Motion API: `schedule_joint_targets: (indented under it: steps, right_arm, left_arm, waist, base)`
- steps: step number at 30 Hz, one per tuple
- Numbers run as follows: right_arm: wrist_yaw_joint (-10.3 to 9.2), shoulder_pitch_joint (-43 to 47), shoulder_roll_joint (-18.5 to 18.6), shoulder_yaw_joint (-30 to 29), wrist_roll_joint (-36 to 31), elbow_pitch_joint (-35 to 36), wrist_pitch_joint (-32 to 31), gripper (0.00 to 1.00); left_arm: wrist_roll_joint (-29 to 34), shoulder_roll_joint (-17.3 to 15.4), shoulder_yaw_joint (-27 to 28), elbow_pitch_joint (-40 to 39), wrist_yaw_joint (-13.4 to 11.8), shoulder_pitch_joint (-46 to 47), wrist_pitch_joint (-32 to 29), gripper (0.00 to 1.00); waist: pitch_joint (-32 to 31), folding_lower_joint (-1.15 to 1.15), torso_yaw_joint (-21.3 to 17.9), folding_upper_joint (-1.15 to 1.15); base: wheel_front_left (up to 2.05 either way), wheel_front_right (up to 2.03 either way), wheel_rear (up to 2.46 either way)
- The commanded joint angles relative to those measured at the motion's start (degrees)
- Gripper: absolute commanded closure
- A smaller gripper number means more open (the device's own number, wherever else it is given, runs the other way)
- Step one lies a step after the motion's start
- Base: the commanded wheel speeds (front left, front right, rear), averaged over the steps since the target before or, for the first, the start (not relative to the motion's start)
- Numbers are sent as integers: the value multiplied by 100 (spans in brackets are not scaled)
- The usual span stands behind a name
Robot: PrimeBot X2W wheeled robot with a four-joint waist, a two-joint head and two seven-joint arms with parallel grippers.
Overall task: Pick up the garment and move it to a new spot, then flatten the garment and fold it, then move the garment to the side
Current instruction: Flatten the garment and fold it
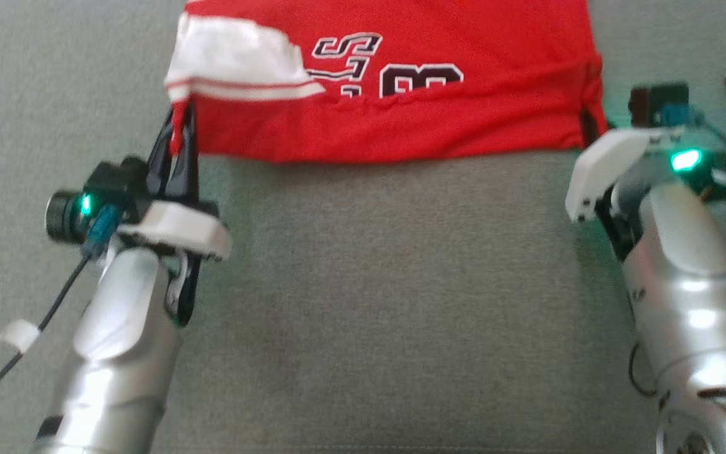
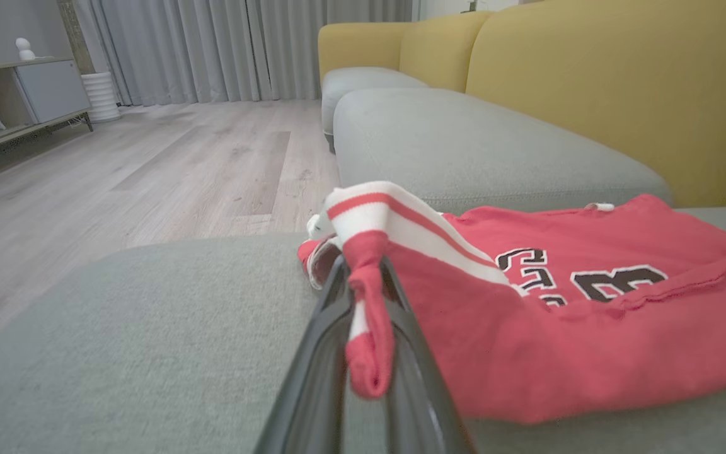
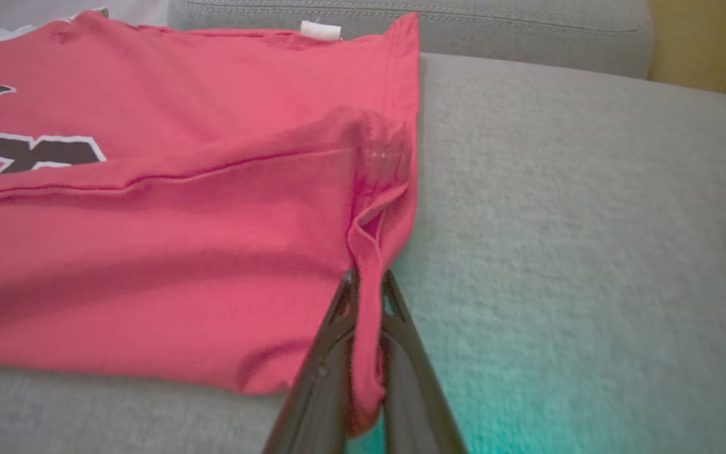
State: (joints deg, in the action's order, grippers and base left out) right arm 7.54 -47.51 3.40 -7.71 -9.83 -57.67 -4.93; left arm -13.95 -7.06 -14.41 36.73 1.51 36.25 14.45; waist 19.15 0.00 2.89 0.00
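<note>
Red garment [image 1: 401, 120] is lying on the grey cushion [image 1: 369, 284], spreading ahead of us. We are clamping the left gripper [image 2: 363, 268] tight on its striped corner and the right gripper [image 3: 368, 280] on its plain corner. We are likely starting the fold; next, releasing both corners.
</note>
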Motion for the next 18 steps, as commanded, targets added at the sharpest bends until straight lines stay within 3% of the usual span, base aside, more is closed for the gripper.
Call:
schedule_joint_targets:
  steps: [1, 8, 18]
  right_arm:
    - [-5, 214, -52, 84, 121, 49, 170, 100]
    - [-5, 493, -52, 287, 167, 76, 346, 100]
    - [-5, 1225, -52, 548, 520, 596, -479, 100]
  left_arm:
    - [49, -284, 236, -34, -39, -75, 54, 100]
    - [67, -536, 235, 244, -66, -352, -42, 100]
    - [-82, -725, -111, 82, 306, -1212, -1152, 100]
  waist:
    - [-195, 0, -145, 0]
    - [-589, 0, -326, 0]
    - [-1300, 0, -398, 0]
  base:
    - [0, 0, 0]
    - [0, 0, 0]
    - [0, 0, 0]
